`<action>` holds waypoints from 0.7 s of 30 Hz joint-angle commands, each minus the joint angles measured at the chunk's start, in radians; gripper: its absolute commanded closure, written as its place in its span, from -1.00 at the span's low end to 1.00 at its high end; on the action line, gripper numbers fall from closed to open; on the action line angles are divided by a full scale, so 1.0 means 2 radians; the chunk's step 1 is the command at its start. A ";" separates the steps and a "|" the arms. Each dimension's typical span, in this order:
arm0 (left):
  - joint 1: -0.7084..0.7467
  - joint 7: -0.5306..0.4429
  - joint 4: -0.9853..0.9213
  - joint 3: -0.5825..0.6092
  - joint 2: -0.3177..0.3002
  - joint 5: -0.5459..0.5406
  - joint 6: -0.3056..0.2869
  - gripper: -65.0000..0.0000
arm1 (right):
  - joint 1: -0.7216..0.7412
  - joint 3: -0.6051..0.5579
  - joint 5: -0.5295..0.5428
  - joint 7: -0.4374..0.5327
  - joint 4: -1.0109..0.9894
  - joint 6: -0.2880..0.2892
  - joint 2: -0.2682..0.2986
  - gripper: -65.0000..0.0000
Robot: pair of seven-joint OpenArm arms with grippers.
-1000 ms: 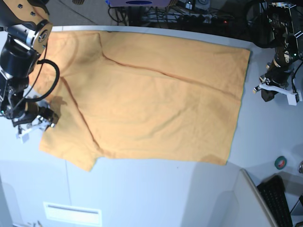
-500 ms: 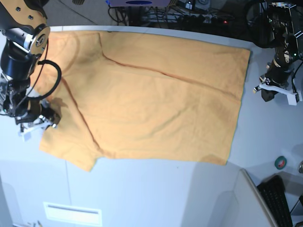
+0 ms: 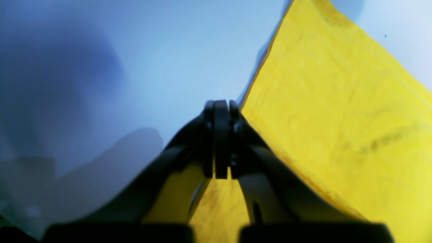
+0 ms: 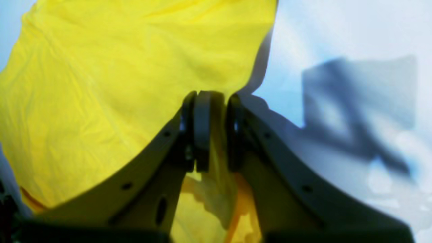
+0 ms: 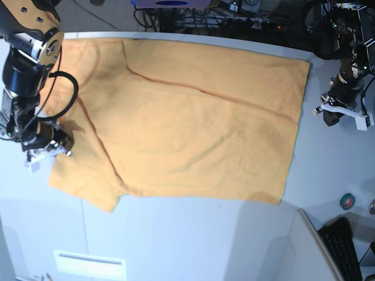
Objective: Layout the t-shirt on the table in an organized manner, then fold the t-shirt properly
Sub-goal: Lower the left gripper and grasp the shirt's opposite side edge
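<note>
T-shirt (image 5: 187, 123) flat on table (image 5: 176, 240), long axis left-right.

Black keyboard (image 5: 343, 249) at bottom right corner, partly cut off by frame edge. Small round green-rimmed item (image 5: 347, 201) just above it, too small to ID. Tangle of cables & electronics (image 5: 234, 14) along top edge. White label (image 5: 89, 264) bottom left.

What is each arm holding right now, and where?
Right gripper pinches the t-shirt at its sleeve-side edge; left gripper holds nothing.
</note>
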 commanded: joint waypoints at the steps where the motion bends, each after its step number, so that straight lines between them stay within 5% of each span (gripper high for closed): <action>1: -0.003 -0.011 0.007 -0.005 -0.009 -0.003 -0.002 1.00 | 0.009 0.001 -0.002 0.002 0.004 -0.001 0.006 0.79; 5: -0.004 -0.010 0.007 -0.001 -0.010 -0.003 -0.002 1.00 | 0.010 0.001 -0.002 0.003 0.004 -0.001 0.006 1.00; 16: -0.087 0.031 -0.063 -0.003 -0.026 -0.003 -0.002 1.00 | 0.010 0.001 -0.002 0.002 0.004 -0.001 0.006 1.00; 21: -0.208 0.082 -0.175 0.001 -0.029 -0.003 -0.002 0.03 | 0.011 0.001 -0.002 0.001 0.004 -0.001 0.006 1.00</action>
